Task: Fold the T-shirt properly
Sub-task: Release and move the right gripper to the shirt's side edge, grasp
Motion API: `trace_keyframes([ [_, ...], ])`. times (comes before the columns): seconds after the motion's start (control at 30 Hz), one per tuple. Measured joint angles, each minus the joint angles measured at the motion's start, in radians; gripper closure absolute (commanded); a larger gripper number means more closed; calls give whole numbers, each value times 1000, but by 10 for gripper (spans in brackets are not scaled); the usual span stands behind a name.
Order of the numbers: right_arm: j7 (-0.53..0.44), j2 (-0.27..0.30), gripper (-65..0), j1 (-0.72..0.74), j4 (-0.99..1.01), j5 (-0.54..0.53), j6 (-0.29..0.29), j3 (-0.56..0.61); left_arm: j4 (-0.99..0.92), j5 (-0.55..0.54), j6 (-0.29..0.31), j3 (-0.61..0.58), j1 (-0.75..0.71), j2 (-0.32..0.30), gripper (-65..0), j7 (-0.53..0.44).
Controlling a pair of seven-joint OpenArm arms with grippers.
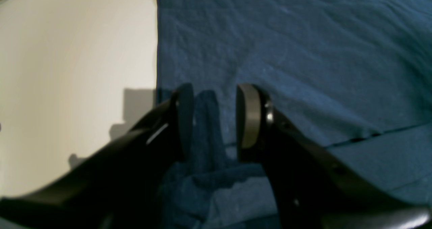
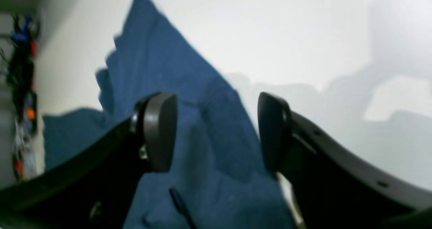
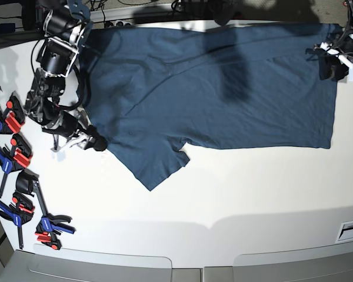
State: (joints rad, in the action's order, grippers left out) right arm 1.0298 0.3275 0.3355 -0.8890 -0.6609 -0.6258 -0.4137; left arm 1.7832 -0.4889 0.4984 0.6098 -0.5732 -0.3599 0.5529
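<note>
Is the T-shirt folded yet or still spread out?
Mostly spread. In the base view the T-shirt lies across the table, one sleeve sticking out; only its far long edge looks turned over.

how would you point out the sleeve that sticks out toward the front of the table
Start at the big navy T-shirt spread across the far half of the white table. Follow its near edge toward the clamps: the short sleeve juts out there as the only pointed flap breaking that straight edge.
</note>
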Motion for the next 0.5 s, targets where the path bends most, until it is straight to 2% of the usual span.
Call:
trace_keyframes([
  [0.2, -95, 3, -351, 17, -8, 138, 24, 158, 0, 0, 0, 0, 0, 0, -193, 0],
  [0.37, -117, 5, -350, 17, -10, 137, 28, 211, 0, 0, 0, 0, 0, 0, -193, 0],
  [0.43, -117, 5, -319, 17, -10, 137, 28, 216, 0, 0, 0, 0, 0, 0, -193, 0],
  [0.5, -113, 5, -244, 17, -10, 138, 32, 216, 0, 0, 0, 0, 0, 0, -193, 0],
])
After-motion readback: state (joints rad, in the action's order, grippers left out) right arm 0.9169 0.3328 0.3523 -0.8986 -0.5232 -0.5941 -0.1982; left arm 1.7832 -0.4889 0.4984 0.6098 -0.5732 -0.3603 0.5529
